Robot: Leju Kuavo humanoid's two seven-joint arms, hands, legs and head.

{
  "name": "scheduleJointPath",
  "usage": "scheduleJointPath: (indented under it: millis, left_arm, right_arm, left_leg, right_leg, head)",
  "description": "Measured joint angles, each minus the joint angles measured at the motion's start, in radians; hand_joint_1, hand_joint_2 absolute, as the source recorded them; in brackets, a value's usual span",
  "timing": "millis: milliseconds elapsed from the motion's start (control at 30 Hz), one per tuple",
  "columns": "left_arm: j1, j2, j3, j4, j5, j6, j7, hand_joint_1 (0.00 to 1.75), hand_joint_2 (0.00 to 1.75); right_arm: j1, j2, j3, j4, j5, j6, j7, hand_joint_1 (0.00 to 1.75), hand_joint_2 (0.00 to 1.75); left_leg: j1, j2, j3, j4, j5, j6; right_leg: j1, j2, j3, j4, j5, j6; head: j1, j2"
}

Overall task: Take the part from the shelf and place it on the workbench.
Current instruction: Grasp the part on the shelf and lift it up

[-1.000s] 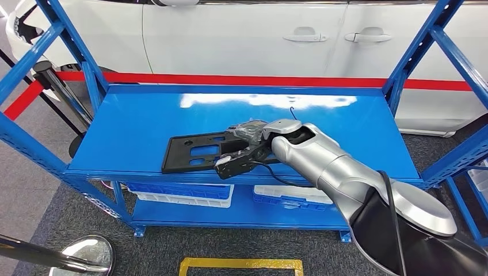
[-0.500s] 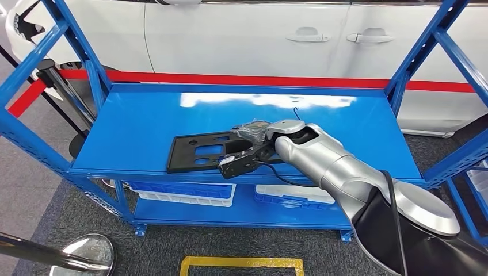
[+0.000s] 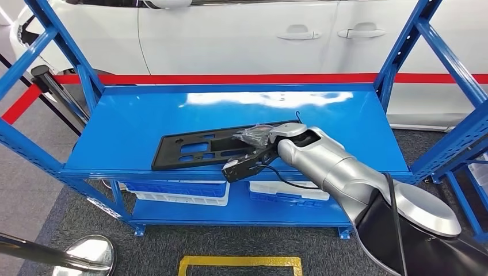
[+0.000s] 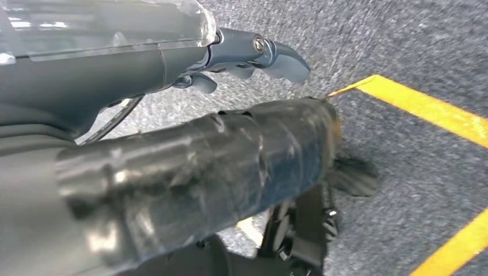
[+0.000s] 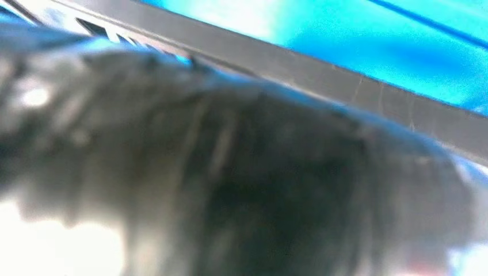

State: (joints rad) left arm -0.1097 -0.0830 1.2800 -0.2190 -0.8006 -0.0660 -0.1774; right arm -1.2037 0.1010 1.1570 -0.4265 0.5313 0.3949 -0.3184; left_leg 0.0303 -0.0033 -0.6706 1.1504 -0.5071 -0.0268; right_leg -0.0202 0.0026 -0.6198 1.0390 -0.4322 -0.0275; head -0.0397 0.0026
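The flat black plastic plate with rectangular cut-outs (image 3: 198, 148) lies near the front edge of the blue metal shelf (image 3: 132, 123), its right end gripped by the right hand (image 3: 248, 150). The left hand (image 4: 253, 57) hangs with fingers loosely curled, holding nothing, over grey carpet (image 4: 414, 46).

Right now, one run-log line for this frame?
stage: pickup | right hand: grips black part | part: on shelf, one end raised | left hand: hanging, holds nothing

Car workshop: blue steel rack (image 3: 241, 118), white car (image 3: 241, 34), floor tape (image 3: 239, 263)
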Motion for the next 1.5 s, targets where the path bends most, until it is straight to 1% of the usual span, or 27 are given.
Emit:
scheduleJointPath:
  millis: [33,67,100,133,167,200,233,267,300,333,400,433,467,567,700,833,933,1000,1067,1133,1167,1267,1300,1467,1500]
  left_arm:
    - [0.000,0.000,0.001,0.000,0.004,-0.003,-0.004,0.00,0.00]
    - [0.000,0.001,0.003,0.000,0.006,-0.006,-0.009,0.00,0.00]
    - [0.001,0.001,0.004,0.000,0.007,-0.006,-0.011,0.00,0.00]
    - [0.002,0.001,0.005,0.000,0.007,-0.007,-0.013,0.00,0.00]
    - [0.002,0.001,0.006,0.000,0.008,-0.007,-0.013,0.00,0.00]
    - [0.002,0.001,0.006,0.000,0.009,-0.008,-0.013,0.00,0.00]
    - [0.002,0.002,0.007,0.000,0.011,-0.008,-0.013,0.00,0.00]
    - [0.001,0.002,0.007,0.000,0.012,-0.008,-0.012,0.00,0.00]
    - [0.000,0.002,0.007,0.000,0.013,-0.007,-0.012,0.00,0.00]
    - [0.000,0.002,0.008,0.000,0.014,-0.007,-0.011,0.00,0.00]
    - [0.000,0.001,0.008,0.000,0.013,-0.006,-0.010,0.00,0.00]
    - [0.001,0.001,0.008,0.000,0.013,-0.006,-0.010,0.00,0.00]
    - [0.001,0.001,0.008,0.000,0.012,-0.005,-0.009,0.00,0.00]
    - [0.001,0.001,0.011,0.000,0.010,-0.003,-0.009,0.00,0.00]
    - [0.000,0.001,0.014,0.000,0.009,-0.003,-0.008,0.00,0.00]
    - [0.000,0.001,0.015,0.000,0.006,-0.003,-0.007,0.00,0.00]
    - [0.000,0.001,0.015,0.000,0.000,-0.003,-0.005,0.00,0.00]
    - [0.000,0.001,0.015,0.000,-0.004,-0.003,-0.005,0.00,0.00]
    - [0.000,0.001,0.015,0.000,-0.005,-0.003,-0.004,0.00,0.00]
    - [0.000,0.001,0.015,0.000,-0.006,-0.003,-0.004,0.00,0.00]
    - [0.000,0.001,0.015,0.000,-0.007,-0.003,-0.004,0.00,0.00]
    - [0.000,0.000,0.014,0.000,-0.008,-0.003,-0.005,0.00,0.00]
    - [0.000,0.000,0.014,0.000,-0.008,-0.003,-0.005,0.00,0.00]
    - [0.000,-0.005,0.015,0.000,-0.009,-0.003,-0.004,0.00,0.00]
    - [0.000,-0.006,0.015,0.000,-0.010,-0.003,-0.004,0.00,0.00]
  right_arm:
    - [0.001,0.000,0.002,0.000,-0.004,0.000,0.000,0.00,0.00]
    - [0.002,0.000,0.006,0.000,-0.007,0.001,0.000,0.00,0.00]
    - [0.003,0.000,0.009,0.000,-0.009,0.002,0.000,0.00,0.00]
    - [0.004,0.000,0.012,0.000,-0.010,0.003,0.000,0.00,0.00]
    - [0.004,0.000,0.013,0.000,-0.013,0.004,0.000,0.00,0.00]
    - [0.003,0.000,0.015,0.000,-0.015,0.004,0.000,0.00,0.00]
    - [0.002,0.000,0.015,0.000,-0.018,0.004,0.000,0.00,0.00]
    - [0.001,0.000,0.016,0.000,-0.021,0.004,0.000,0.00,0.00]
    - [0.000,0.000,0.017,0.000,-0.023,0.004,0.000,0.00,0.00]
    - [0.000,0.000,0.019,0.000,-0.024,0.004,-0.001,0.00,0.00]
    - [0.000,0.000,0.022,0.000,-0.027,0.005,-0.001,0.00,0.87]
    - [0.000,0.000,0.023,0.000,-0.027,0.005,-0.001,0.00,1.31]
    - [0.000,0.000,0.024,0.000,-0.028,0.005,0.000,0.00,1.75]
    - [0.001,-0.001,0.030,0.000,-0.028,0.003,0.000,0.00,1.75]
    - [0.001,-0.001,0.039,0.000,-0.028,0.000,0.000,0.00,0.00]
    - [0.005,-0.001,0.042,0.000,-0.028,-0.010,0.003,0.00,1.75]
    - [0.011,-0.002,0.046,0.000,-0.025,-0.025,0.005,0.00,1.75]
    - [0.018,-0.005,0.050,0.000,-0.023,-0.033,0.008,0.04,1.75]
    - [0.024,-0.009,0.055,0.000,-0.022,-0.038,0.013,0.67,1.75]
    - [0.030,-0.014,0.060,0.001,-0.021,-0.045,0.017,1.23,1.75]
    - [0.032,-0.017,0.062,0.001,-0.021,-0.049,0.018,1.26,1.75]
    - [0.040,-0.026,0.066,0.002,-0.019,-0.065,0.024,1.57,1.75]
    - [0.042,-0.029,0.066,0.002,-0.018,-0.070,0.026,1.63,1.75]
    - [0.045,-0.042,0.069,0.002,-0.013,-0.084,0.033,1.61,1.75]
    - [0.045,-0.045,0.069,0.002,-0.011,-0.086,0.034,1.63,1.75]
  left_leg:
    - [0.000,0.000,-0.028,0.068,-0.035,-0.001]
    - [-0.001,0.000,-0.050,0.125,-0.057,-0.002]
    - [-0.001,0.000,-0.057,0.152,-0.062,-0.001]
    - [-0.001,0.000,-0.045,0.139,-0.049,0.002]
    - [-0.002,0.000,-0.014,0.090,-0.022,0.006]
    - [-0.003,0.000,0.027,0.018,0.006,0.012]
    - [-0.006,0.001,0.063,-0.048,0.026,0.019]
    - [-0.009,0.001,0.087,-0.094,0.037,0.024]
    - [-0.011,0.001,0.099,-0.120,0.041,0.024]
    - [-0.013,0.001,0.101,-0.126,0.042,0.022]
    - [-0.014,0.001,0.099,-0.129,0.046,0.018]
    - [-0.016,0.000,0.098,-0.129,0.047,0.020]
    - [-0.017,0.000,0.097,-0.129,0.048,0.023]
    - [-0.019,0.000,0.094,-0.128,0.051,0.027]
    - [-0.020,0.000,0.092,-0.127,0.051,0.030]
    - [-0.021,0.000,0.092,-0.127,0.051,0.032]
    - [-0.021,0.000,0.092,-0.127,0.051,0.032]
    - [-0.022,0.000,0.092,-0.127,0.051,0.032]
    - [-0.022,0.001,0.091,-0.127,0.051,0.032]
    - [-0.021,0.001,0.091,-0.127,0.051,0.032]
    - [-0.021,0.001,0.091,-0.127,0.051,0.032]
    - [-0.020,0.001,0.091,-0.127,0.051,0.032]
    - [-0.020,0.001,0.091,-0.127,0.051,0.032]
    - [-0.020,0.001,0.091,-0.127,0.051,0.031]
    - [-0.020,0.001,0.091,-0.127,0.051,0.031]
  right_leg:
    - [0.002,-0.001,-0.003,0.000,0.002,-0.002]
    - [0.005,-0.002,-0.007,0.000,0.003,-0.004]
    - [0.008,-0.003,-0.009,0.001,0.005,-0.005]
    - [0.010,-0.003,-0.011,0.002,0.006,-0.005]
    - [0.012,-0.003,-0.012,0.004,0.007,-0.005]
    - [0.013,-0.003,-0.012,0.005,0.007,-0.004]
    - [0.016,-0.003,-0.013,0.007,0.008,-0.002]
    - [0.017,-0.003,-0.014,0.009,0.009,0.002]
    - [0.020,-0.004,-0.016,0.011,0.009,0.004]
    - [0.021,-0.004,-0.018,0.012,0.010,0.002]
    - [0.021,-0.004,-0.020,0.010,0.013,-0.001]
    - [0.019,-0.004,-0.020,0.007,0.017,0.000]
    - [0.018,-0.004,-0.020,0.005,0.018,0.004]
    - [0.016,-0.004,-0.020,-0.001,0.024,0.012]
    - [0.015,-0.003,-0.020,-0.004,0.027,0.016]
    - [0.014,-0.003,-0.020,-0.005,0.027,0.017]
    - [0.014,-0.003,-0.020,-0.005,0.027,0.017]
    - [0.015,-0.003,-0.020,-0.005,0.027,0.017]
    - [0.015,-0.003,-0.021,-0.005,0.027,0.017]
    - [0.015,-0.003,-0.021,-0.005,0.027,0.017]
    - [0.015,-0.003,-0.022,-0.005,0.027,0.017]
    - [0.015,-0.003,-0.022,-0.005,0.027,0.017]
    - [0.015,-0.003,-0.022,-0.005,0.027,0.017]
    - [0.016,-0.003,-0.022,-0.004,0.027,0.017]
    - [0.016,-0.003,-0.022,-0.004,0.027,0.017]
  head:
    - [0.000,0.000]
    - [0.000,0.000]
    - [0.000,0.000]
    - [0.000,0.000]
    - [0.000,0.000]
    - [0.000,0.000]
    - [0.000,0.000]
    - [0.000,0.000]
    - [0.000,0.000]
    - [0.000,0.000]
    - [0.001,0.000]
    - [0.001,0.000]
    - [0.001,0.000]
    - [0.001,0.000]
    - [0.001,0.000]
    - [0.001,0.000]
    - [0.001,0.000]
    - [0.001,0.000]
    - [0.001,0.000]
    - [0.001,0.000]
    - [0.001,0.000]
    - [0.001,0.000]
    - [0.001,0.000]
    - [0.001,0.000]
    - [0.001,0.000]
